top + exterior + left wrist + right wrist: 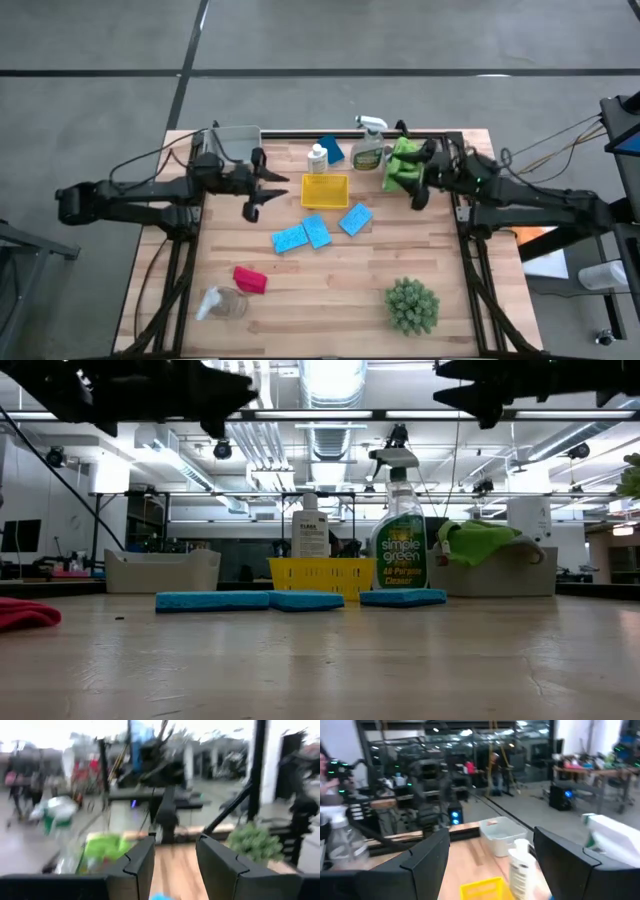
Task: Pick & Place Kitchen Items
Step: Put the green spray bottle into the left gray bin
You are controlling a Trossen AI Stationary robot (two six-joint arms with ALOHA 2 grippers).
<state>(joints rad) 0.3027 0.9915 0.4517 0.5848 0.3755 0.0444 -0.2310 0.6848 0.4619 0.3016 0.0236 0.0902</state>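
Three blue sponges (317,231) lie flat mid-table, in front of the yellow tray (325,190). At the back stand a small white bottle (317,157), another blue sponge (331,150) and the spray bottle (367,146). A green cloth (480,540) drapes over a bin's rim (520,565) at the back right. A red cloth (250,279) and a clear spray bottle lie near the front left. My left gripper (262,195) hovers left of the tray, open (175,865) and empty. My right gripper (420,185) hovers beside the green cloth, open (490,860) and empty.
A spiky green plant (412,305) stands at the front right. A clear bin (236,140) sits at the back left. Bare wood lies between the sponges and the near edge. Both arms hang well above the tabletop in the low view.
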